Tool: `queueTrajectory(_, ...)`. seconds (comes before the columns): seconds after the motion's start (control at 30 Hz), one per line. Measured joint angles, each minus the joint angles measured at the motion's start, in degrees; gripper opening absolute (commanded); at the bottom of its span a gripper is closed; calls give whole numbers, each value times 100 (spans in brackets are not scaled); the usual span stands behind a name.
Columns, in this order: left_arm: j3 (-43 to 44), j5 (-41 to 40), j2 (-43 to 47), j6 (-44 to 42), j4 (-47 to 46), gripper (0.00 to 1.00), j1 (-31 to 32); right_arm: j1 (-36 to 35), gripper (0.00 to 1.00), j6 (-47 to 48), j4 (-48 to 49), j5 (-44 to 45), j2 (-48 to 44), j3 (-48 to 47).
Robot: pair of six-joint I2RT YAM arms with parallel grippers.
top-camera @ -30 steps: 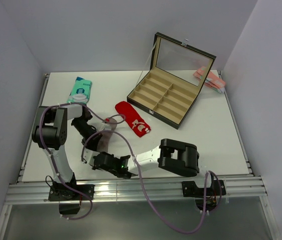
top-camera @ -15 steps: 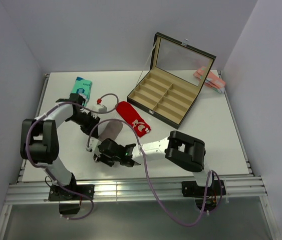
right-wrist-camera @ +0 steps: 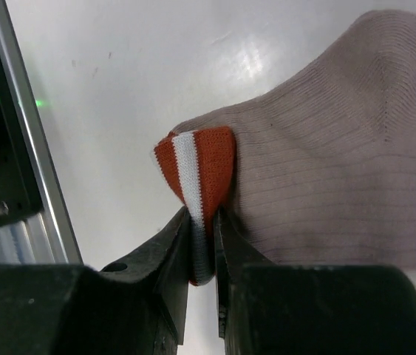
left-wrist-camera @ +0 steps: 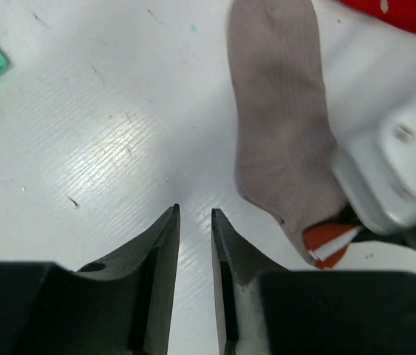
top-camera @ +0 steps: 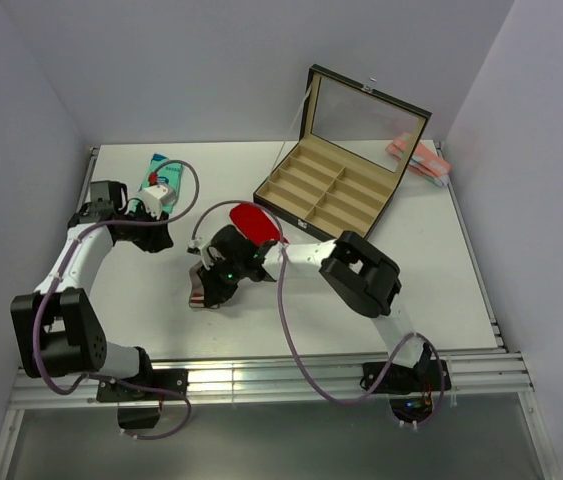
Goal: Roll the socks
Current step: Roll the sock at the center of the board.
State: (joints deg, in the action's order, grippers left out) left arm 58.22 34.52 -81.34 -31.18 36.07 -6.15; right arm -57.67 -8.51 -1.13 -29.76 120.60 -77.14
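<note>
Right gripper (right-wrist-camera: 202,216) pinches the striped cuff (right-wrist-camera: 196,166) of a seemingly inside-out sock (right-wrist-camera: 341,170); left gripper (left-wrist-camera: 194,211) hangs slightly parted beside it.

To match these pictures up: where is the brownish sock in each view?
Top external: brownish sock, just left of centre.
Left wrist: the sock, upper middle, slanting down rightward.
Right wrist: the sock fills the right side.
Shared landmark: its striped cuff, pinched in the right fingers, in both wrist views.

Box (top-camera: 333,196): upper centre, on table (top-camera: 431,270).
Socks (top-camera: 254,218): centre, left of box.
Bundle (top-camera: 418,157): upper right, behind box.
Odd sock (top-camera: 161,168): upper left.
</note>
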Motion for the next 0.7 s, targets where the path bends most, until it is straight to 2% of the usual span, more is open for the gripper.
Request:
queueTrajectory(0.23,-706,-33,476,-970,-39,41,162,317,17,-385,-874,-1099,767,-1121)
queueTrajectory(0.43,-1836,-238,1434,-1714,-116,50,1097,542,16,-946,-957,-1821,1054,-1287)
queueTrajectory(0.7,-1934,-179,1427,-2188,-111,52,1392,660,16,-1368,-1161,-2087,1215,-1443)
